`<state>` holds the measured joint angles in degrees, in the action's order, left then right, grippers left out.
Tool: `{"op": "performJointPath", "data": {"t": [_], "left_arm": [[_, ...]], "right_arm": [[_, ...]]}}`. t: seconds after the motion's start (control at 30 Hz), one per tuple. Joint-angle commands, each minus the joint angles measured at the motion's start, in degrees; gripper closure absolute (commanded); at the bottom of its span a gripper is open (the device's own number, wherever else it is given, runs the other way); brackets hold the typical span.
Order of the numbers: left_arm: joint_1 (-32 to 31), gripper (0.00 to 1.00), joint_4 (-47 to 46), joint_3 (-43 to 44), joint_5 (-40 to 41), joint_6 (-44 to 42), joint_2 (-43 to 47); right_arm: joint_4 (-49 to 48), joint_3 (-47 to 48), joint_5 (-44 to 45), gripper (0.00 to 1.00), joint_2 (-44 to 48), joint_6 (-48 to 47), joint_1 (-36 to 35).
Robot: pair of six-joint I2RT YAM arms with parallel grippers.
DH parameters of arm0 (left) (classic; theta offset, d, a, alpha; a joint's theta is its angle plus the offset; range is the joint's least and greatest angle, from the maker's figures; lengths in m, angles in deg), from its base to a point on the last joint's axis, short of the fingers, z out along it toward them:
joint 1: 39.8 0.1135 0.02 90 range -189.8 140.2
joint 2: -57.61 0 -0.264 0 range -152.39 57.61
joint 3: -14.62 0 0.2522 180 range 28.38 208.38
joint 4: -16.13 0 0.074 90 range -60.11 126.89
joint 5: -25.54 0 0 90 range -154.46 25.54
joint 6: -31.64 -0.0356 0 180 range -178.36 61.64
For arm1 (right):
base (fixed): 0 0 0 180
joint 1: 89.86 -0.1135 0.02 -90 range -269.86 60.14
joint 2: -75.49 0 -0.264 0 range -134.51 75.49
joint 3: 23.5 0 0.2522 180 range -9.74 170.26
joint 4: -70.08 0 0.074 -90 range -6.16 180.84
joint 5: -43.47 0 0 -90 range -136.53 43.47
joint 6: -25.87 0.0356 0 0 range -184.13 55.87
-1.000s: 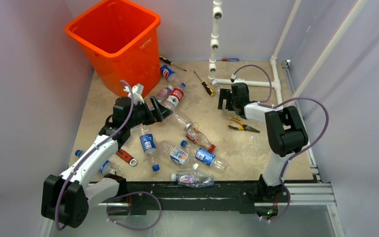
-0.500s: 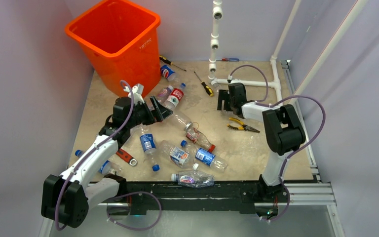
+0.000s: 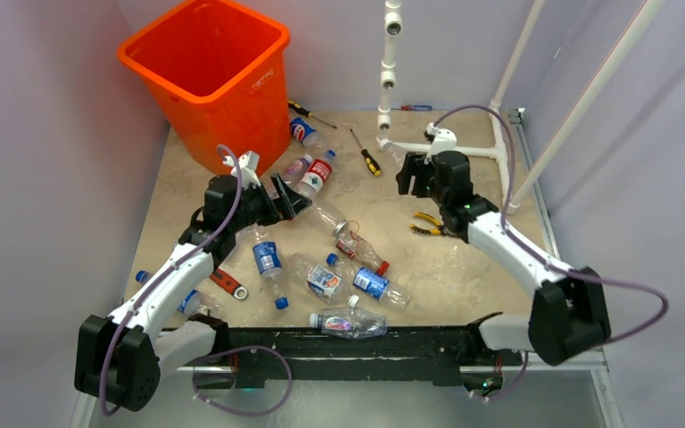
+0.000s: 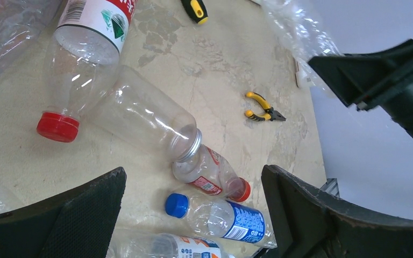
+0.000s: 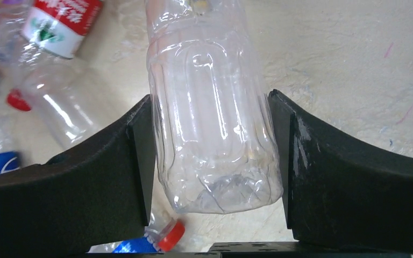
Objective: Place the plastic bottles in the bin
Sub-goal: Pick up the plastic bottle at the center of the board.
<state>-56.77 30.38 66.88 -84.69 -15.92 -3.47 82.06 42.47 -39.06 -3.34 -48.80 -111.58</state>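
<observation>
My right gripper [image 3: 418, 175] is shut on a clear label-less plastic bottle [image 5: 209, 107], both pads pressing its sides, and holds it above the floor by the white pipe frame. My left gripper [image 3: 287, 198] stands open and holds nothing, low over a red-labelled bottle [image 4: 86, 54], an uncapped clear bottle [image 4: 145, 121], an orange-capped bottle [image 4: 209, 177] and a blue-capped one [image 4: 220, 215]. More bottles lie at mid-floor [image 3: 268, 260] and near the front edge [image 3: 350, 323]. The orange bin [image 3: 232, 116] stands at the back left.
Yellow-handled pliers [image 3: 437, 227] lie under the right arm. Three screwdrivers [image 3: 370, 159] [image 3: 308, 111] lie near the back, a red-handled wrench [image 3: 227, 283] by the left arm. A white pipe frame [image 3: 450, 150] runs along the back right.
The right jaws have closed onto the clear bottle and lifted it, while the right arm's elbow swung down and out to the right. The left arm has not moved.
</observation>
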Motion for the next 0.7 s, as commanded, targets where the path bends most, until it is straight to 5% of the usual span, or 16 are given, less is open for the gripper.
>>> {"op": "performJointPath", "data": {"t": [0.0,0.27,0.43,0.67], "left_arm": [[0.36,0.04,-1.90,0.28,1.24,-0.71,0.73],[0.36,0.01,-12.01,-0.35,-2.03,4.19,2.98],[-3.15,0.01,-46.75,-6.33,-13.29,18.12,3.46],[-6.39,0.01,-71.25,-8.19,-9.94,23.79,2.74]], "right_arm": [[1.13,-5.30,-4.79,0.60,9.51,0.93,0.07],[-14.43,-19.92,-26.85,0.65,30.43,4.84,-0.09],[-36.49,-30.10,-38.78,0.66,41.71,12.46,-0.18],[-51.78,-35.93,-39.55,0.69,43.75,20.17,-0.43]]}}
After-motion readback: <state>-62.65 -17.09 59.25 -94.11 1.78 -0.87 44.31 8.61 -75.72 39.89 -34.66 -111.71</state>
